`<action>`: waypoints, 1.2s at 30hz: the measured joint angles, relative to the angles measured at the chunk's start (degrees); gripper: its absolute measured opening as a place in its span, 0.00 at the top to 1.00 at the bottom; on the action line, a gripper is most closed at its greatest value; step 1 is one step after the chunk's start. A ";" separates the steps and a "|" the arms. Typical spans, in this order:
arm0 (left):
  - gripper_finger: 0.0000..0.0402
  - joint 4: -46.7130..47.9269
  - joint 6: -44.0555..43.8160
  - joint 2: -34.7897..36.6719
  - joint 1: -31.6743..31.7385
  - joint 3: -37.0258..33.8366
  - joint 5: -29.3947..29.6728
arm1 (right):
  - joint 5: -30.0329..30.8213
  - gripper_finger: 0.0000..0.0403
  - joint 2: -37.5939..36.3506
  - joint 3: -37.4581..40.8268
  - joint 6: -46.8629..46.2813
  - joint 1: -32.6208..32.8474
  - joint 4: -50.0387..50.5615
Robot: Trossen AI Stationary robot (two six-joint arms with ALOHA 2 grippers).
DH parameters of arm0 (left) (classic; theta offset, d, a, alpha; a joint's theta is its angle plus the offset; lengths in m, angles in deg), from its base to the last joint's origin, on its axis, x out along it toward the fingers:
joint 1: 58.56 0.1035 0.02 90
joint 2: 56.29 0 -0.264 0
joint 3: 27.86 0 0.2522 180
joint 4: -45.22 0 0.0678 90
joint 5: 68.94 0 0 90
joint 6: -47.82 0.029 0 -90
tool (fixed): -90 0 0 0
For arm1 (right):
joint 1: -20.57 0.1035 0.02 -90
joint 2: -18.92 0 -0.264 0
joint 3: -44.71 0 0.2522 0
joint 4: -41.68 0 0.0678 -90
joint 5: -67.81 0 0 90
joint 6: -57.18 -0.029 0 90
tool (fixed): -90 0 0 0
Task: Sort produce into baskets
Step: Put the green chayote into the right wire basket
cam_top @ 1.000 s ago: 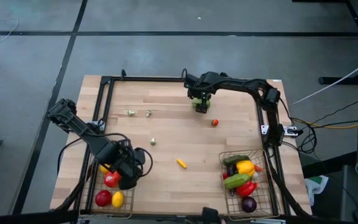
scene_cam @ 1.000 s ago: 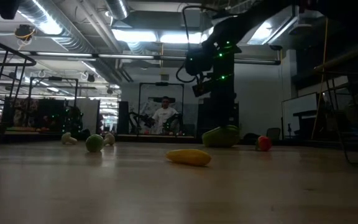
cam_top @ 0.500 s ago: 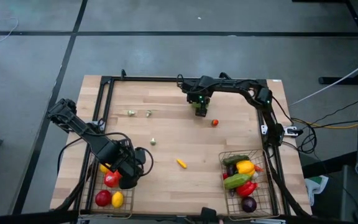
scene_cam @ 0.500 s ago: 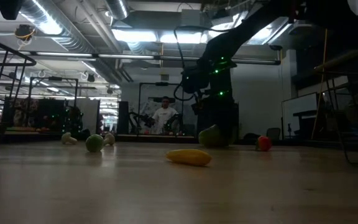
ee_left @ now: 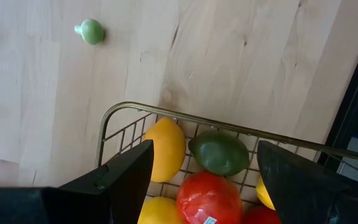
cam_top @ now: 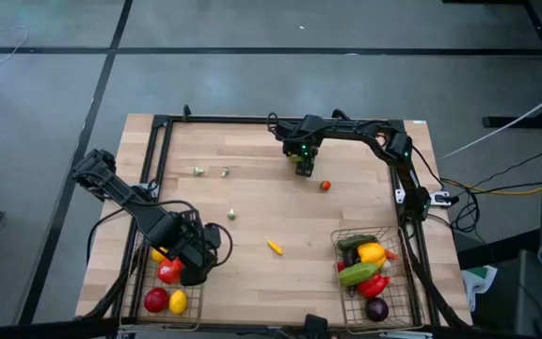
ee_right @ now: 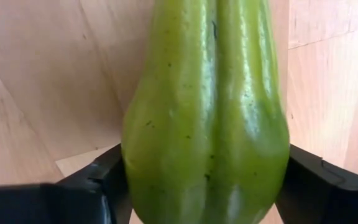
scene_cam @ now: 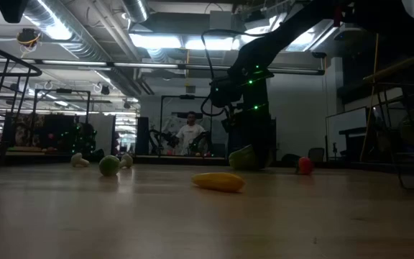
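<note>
My right gripper (cam_top: pixel 302 164) stands at the far middle of the table, pointing down over a green pear-shaped piece of produce (ee_right: pixel 207 112), which lies on the wood and fills the gap between the fingers. My left gripper (cam_top: pixel 194 266) hangs open above the left basket (ee_left: pixel 166 113), with nothing between its fingers. Under it, red, yellow and green pieces lie in that basket. The right basket (cam_top: pixel 398 294) holds several pieces. A yellow piece (cam_top: pixel 274 248), a small red one (cam_top: pixel 326 185) and a small green one (cam_top: pixel 231 215) lie loose on the table. My right gripper has the green piece between its two fingers, one finger (ee_right: pixel 98 186) against each long side (ee_right: pixel 135 168) at its wide part. The fingers come from above, pointing down, and lie across it. The piece lies on the table (scene_cam: pixel 241 157).
Two pale small pieces (cam_top: pixel 198 170) (cam_top: pixel 225 171) lie at the far left of the table. A black frame (cam_top: pixel 163 127) runs round the table's edges. Bare wood stretches between the two baskets, with only the yellow piece (scene_cam: pixel 218 181) on it. A person stands far off in the room.
My right gripper has come down at the far middle of the table onto the green piece, so that its fingers now stand on either side of it at table height. The green piece stays on the wood.
</note>
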 joint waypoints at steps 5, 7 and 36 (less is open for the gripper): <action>0.30 -0.02 0.01 0.00 0.00 0.00 1.50 | -2.08 0.29 -0.50 -0.02 -1.41 0.40 2.32; 0.30 -0.03 0.57 0.00 0.09 -0.01 2.75 | -2.55 0.28 -1.53 -0.02 -1.50 1.12 3.96; 0.30 -12.24 18.33 0.00 9.87 0.00 8.53 | -7.06 0.27 -24.20 -0.07 -33.47 45.91 21.92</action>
